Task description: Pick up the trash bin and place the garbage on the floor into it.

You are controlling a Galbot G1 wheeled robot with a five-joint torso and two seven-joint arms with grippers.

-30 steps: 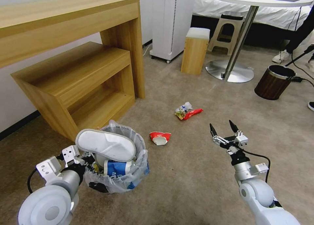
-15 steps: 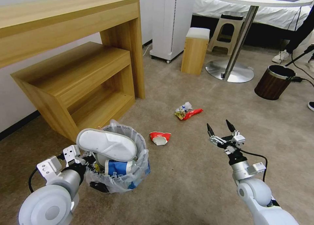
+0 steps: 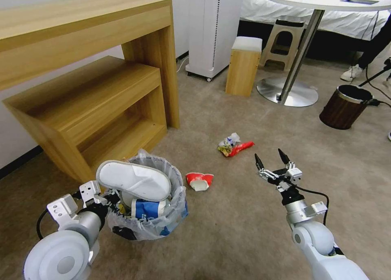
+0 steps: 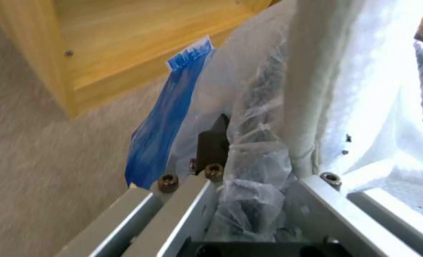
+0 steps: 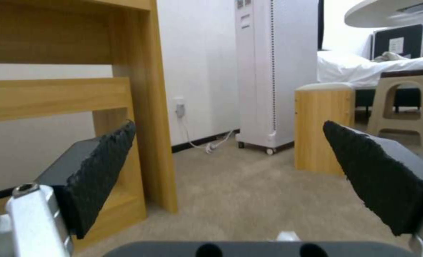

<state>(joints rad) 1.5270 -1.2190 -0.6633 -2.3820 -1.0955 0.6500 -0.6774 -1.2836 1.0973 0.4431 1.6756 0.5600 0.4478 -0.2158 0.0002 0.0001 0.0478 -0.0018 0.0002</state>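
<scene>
Bin partly filled, two pieces of litter left on the carpet.

The left gripper (image 3: pixel 95 198) was clamped on the rim of the trash bin (image 3: pixel 157 221), with bag plastic bunched between its jaws. A white slipper (image 3: pixel 134 180) lay across the bin's top, with a blue paper cup (image 3: pixel 147 208) beneath it. The crushed red-and-white cup (image 3: pixel 198 180) lay on the floor (image 3: pixel 244 231) just beside the bin, the red wrapper (image 3: pixel 235 144) farther off. The right gripper (image 3: pixel 272 162) hung above the carpet near both, jaws apart and empty.

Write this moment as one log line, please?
left gripper: shut on trash bin rim | right gripper: open, above floor | crushed cup, red wrapper: on floor
</scene>
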